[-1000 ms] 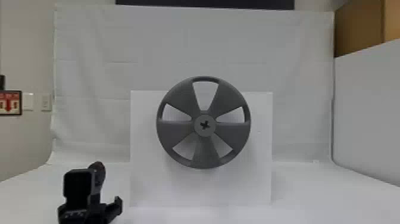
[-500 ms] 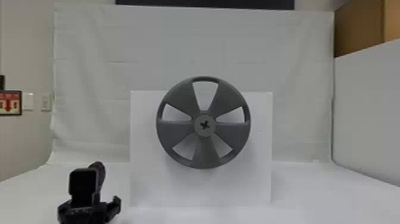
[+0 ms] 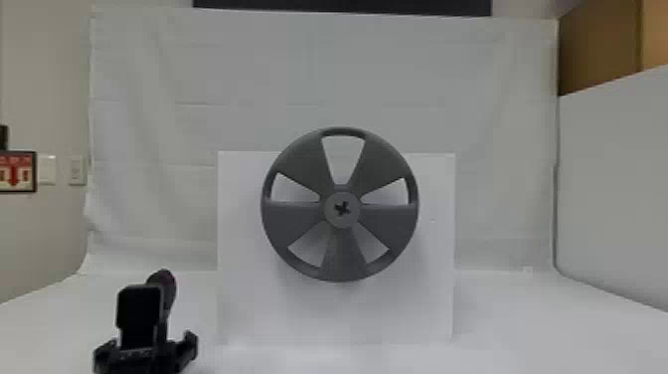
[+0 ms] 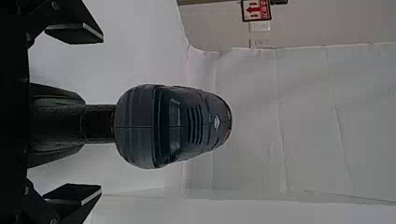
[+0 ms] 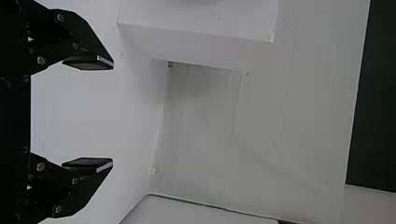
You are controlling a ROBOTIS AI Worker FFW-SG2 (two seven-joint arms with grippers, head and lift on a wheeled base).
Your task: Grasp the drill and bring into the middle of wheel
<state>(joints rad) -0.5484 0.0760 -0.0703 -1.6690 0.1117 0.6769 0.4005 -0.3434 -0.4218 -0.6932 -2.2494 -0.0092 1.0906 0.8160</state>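
Note:
At the lower left of the head view is my left gripper (image 3: 144, 354), with the dark top of the drill (image 3: 170, 287) showing just behind it. From the left wrist, the drill (image 4: 173, 126) has its rounded back towards the camera, and its handle lies midway between the spread fingers of my left gripper (image 4: 100, 114), which do not touch it. The grey five-spoked wheel (image 3: 298, 224) is mounted on a white panel, with a cross-shaped opening in its hub. My right gripper (image 5: 112, 114) is parked and open, holding nothing.
The white panel (image 3: 248, 308) stands upright at mid-table behind the white tabletop (image 3: 537, 338). White cloth (image 3: 318, 64) hangs at the back, and a pale side wall (image 3: 616, 189) bounds the right, with a brown box (image 3: 596, 49) above it.
In the head view, my left gripper has turned slightly and its upright black part has shifted a little to the right. The drill and the wheel have kept their places.

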